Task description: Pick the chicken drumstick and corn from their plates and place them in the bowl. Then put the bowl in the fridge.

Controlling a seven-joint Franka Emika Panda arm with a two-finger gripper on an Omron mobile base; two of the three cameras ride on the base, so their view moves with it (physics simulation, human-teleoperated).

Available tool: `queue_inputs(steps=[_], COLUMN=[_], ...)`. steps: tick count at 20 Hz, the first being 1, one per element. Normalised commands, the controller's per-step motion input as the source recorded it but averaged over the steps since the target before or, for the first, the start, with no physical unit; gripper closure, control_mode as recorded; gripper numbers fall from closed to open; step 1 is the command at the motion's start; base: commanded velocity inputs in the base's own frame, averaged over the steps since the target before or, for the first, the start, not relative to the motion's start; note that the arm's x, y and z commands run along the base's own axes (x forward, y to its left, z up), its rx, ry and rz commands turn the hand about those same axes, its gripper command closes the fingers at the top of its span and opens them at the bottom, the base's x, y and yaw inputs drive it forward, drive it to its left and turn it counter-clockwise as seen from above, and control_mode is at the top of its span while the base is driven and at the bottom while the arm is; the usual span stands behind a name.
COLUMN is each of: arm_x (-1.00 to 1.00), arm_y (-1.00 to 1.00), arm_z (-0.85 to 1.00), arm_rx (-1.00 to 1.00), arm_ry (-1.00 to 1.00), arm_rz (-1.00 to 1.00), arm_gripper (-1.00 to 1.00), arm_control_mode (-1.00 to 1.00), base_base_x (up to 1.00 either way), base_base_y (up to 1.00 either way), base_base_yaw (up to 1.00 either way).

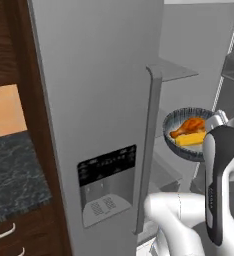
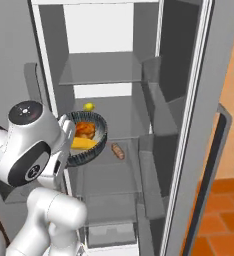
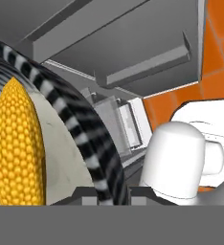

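My gripper (image 2: 67, 134) is shut on the near rim of the dark ribbed bowl (image 2: 98, 148) and holds it in the air, tilted, at the front of the open fridge (image 2: 120, 75), level with its middle shelf. The chicken drumstick (image 2: 85, 129) and the corn (image 2: 83, 144) lie together inside the bowl. From the left, the bowl (image 1: 188, 153) shows past the closed door's handle (image 1: 152, 150), with the drumstick (image 1: 190, 125) above the corn (image 1: 191, 140). In the hand view the corn (image 3: 18, 143) and the striped rim (image 3: 80, 124) sit close to the gripper (image 3: 104, 191). The plates are out of view.
The left fridge door (image 1: 99, 75) with its dispenser panel (image 1: 107, 165) is closed; the right door (image 2: 201, 130) stands open. A small yellow fruit (image 2: 89, 106) and a brown food item (image 2: 118, 151) lie on the shelves. A dark stone counter (image 1: 14, 170) is at left.
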Motion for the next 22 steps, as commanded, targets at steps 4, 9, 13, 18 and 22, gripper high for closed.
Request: queue_inputs(steps=[4, 9, 13, 18, 22], arm_x=[0.0, 0.0, 0.0, 0.48, 1.0], arm_y=[0.0, 0.0, 0.0, 0.0, -0.08], arm_z=[0.0, 0.0, 0.0, -0.06, -0.37], arm_rx=[0.0, 0.0, 0.0, 0.0, 0.0], arm_ry=[0.0, 0.0, 0.0, 0.0, -0.04], arm_rz=[0.0, 0.0, 0.0, 0.04, 0.09], arm_gripper=[1.0, 1.0, 1.0, 1.0, 1.0], arm_control_mode=[1.0, 1.0, 1.0, -1.0, -1.0], base_base_x=[0.26, 0.34, 0.38, 0.19, 0.0], base_base_y=[-0.72, -0.33, -0.08, 0.02, 0.0], base_base_yaw=[0.41, 0.31, 0.29, 0.06, 0.0])
